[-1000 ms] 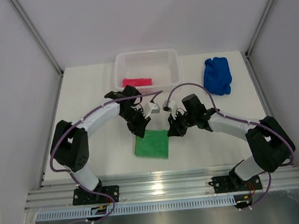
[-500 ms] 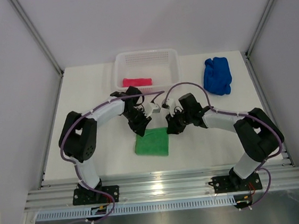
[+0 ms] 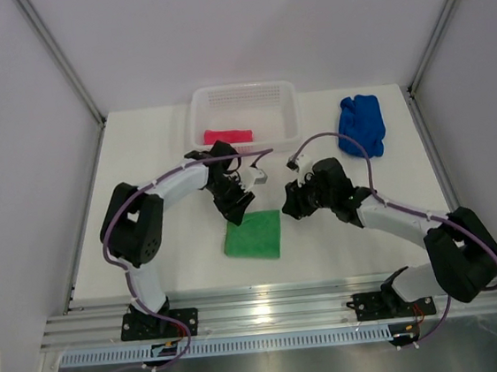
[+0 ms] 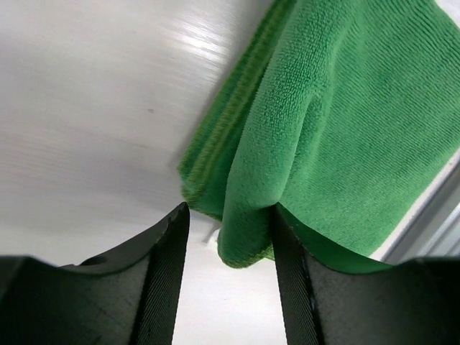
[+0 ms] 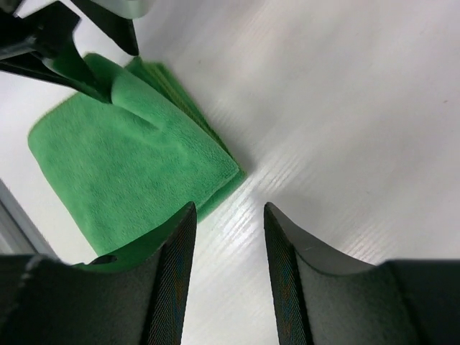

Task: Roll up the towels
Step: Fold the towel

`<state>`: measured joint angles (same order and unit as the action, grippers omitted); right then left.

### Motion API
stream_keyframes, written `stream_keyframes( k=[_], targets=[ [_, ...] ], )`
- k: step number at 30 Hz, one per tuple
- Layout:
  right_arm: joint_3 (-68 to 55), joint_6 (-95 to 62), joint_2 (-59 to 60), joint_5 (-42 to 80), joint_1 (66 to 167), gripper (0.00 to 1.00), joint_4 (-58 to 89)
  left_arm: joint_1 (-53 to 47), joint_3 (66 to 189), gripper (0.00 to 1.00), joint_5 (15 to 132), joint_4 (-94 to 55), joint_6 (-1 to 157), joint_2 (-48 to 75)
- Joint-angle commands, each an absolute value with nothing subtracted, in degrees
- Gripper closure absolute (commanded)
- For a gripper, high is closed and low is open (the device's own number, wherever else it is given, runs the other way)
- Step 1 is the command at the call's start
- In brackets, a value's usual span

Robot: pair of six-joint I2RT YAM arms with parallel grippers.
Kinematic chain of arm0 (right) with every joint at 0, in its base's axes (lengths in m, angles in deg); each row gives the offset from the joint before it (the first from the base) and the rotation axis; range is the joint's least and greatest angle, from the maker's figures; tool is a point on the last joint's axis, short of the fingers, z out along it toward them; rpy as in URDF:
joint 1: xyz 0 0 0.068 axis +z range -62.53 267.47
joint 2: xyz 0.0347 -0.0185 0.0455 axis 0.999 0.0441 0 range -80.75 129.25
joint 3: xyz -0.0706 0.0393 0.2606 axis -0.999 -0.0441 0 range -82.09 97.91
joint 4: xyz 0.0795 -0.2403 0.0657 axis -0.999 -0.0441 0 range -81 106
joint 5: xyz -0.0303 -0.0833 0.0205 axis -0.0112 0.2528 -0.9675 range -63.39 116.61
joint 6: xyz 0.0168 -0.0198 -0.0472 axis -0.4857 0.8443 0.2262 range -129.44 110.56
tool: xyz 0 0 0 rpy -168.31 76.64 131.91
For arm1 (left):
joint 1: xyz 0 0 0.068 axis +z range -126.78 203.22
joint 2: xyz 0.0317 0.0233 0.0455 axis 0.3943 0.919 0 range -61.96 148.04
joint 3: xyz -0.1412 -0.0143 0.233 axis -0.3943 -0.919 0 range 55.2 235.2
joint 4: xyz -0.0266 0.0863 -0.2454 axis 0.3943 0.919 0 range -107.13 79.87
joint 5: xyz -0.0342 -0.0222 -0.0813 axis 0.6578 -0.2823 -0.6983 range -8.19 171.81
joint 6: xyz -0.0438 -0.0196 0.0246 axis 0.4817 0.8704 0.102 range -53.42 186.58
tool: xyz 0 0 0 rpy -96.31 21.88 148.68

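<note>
The green towel [image 3: 254, 237] lies folded on the table in front of the arms. My left gripper [image 3: 237, 208] is at its far left corner, open, with a raised fold of the green cloth [image 4: 251, 208] between the jaws, against the right finger only. My right gripper [image 3: 292, 206] is open and empty over bare table just right of the towel's far right corner [image 5: 223, 172]. The left gripper's fingers [image 5: 50, 43] show in the right wrist view at the raised fold. The pink towel [image 3: 228, 136] lies rolled in the basket. The blue towel [image 3: 360, 125] is bunched at the far right.
The white mesh basket [image 3: 244, 98] stands at the far middle of the table, just behind the left arm's wrist. An aluminium rail [image 3: 279, 307] runs along the near edge. White walls close in both sides.
My right arm has swung to the right and its gripper has backed slightly off the towel's corner. My left gripper has stayed at the towel's far edge.
</note>
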<state>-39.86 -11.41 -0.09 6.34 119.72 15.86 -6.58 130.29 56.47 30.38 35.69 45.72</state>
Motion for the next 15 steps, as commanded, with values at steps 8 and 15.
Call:
stream_keyframes(
  k=[8, 15],
  targets=[
    [-45.4, -23.4, -3.3, 15.2, 127.5, 0.57, 35.8, -5.1, 138.3, 0.45, 60.9, 26.8, 39.6, 42.0],
    [-44.9, -31.7, 4.5, 14.0, 127.5, 0.75, 42.1, -4.0, 137.8, 0.60, 53.4, 30.4, 41.1, 37.2]
  ],
)
